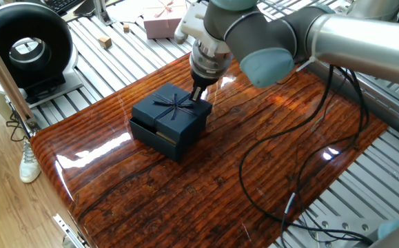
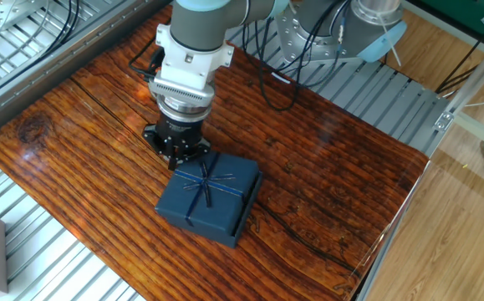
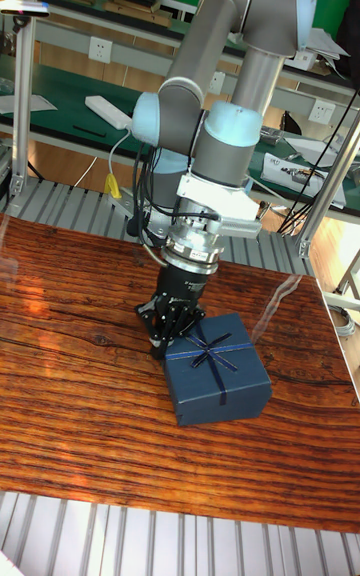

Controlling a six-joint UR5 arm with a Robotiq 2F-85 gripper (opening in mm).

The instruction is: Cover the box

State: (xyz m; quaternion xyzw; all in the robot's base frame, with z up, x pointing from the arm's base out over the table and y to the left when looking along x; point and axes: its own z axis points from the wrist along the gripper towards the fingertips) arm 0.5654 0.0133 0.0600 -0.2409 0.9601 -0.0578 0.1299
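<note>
The navy lid [image 1: 170, 109] with its bow lies almost squarely over the navy box [image 1: 159, 137]. Only the box's front wall shows below it, with a thin strip of the tan pad. In the other fixed view the lid [image 2: 210, 194] leaves just a thin strip of the box [image 2: 247, 216] uncovered on the right. My gripper [image 1: 198, 93] points down at a slight tilt, shut, with its tips against the lid's far edge. It shows again, as the gripper [image 2: 180, 152], at the lid's upper-left side. The tall view has the gripper [image 3: 165, 328] touching the left corner of the lid [image 3: 218, 364].
A pale pink gift box [image 1: 163, 21] sits on the metal slats behind the wooden table [image 1: 213, 186]. A round black device [image 1: 25, 49] stands at the far left, with small wooden blocks [image 1: 105, 41] near it. Black cables [image 1: 282, 158] trail over the table's right side.
</note>
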